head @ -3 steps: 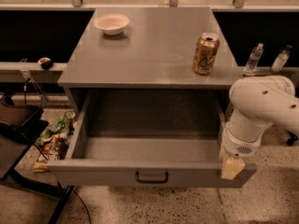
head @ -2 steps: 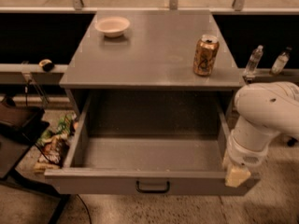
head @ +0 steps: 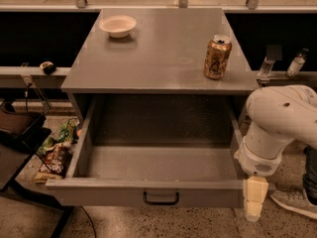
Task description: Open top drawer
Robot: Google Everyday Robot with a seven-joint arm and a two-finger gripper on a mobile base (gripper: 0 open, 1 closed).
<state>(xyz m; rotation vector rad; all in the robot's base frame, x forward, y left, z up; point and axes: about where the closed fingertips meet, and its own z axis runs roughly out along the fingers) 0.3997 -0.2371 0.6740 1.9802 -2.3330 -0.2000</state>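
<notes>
Jaws: cream-coloured, hanging low against the right front corner of the drawer, nearest the camera. I could not tell whether they were spread or closed, or whether they had hold of anything.
Arm: my rounded white arm curved down to them from the right edge of the view.
Top drawer: the wide grey metal top drawer stood pulled well out from under the cabinet, its deep grey inside bare.
Handle: the small black bar handle sat at the middle of the front panel, well apart from the jaws.
What changed: over the last second the front panel crept a little nearer, then settled. The jaws slid lower and slightly right along that corner.
Meaning for the task: I judged the opening essentially done. The remaining step looked like getting clear without nudging the front back in.
Floor, left: crumpled snack packets lay beside the drawer's left wall.
Floor, right: a grey shoe showed just beyond the arm.
Surface: the flat grey metal surface capped the cabinet above the drawer.
Can: a gold drinks can stood upright near its right edge.
Bowl: a small white bowl sat farthest back, on the left.
</notes>
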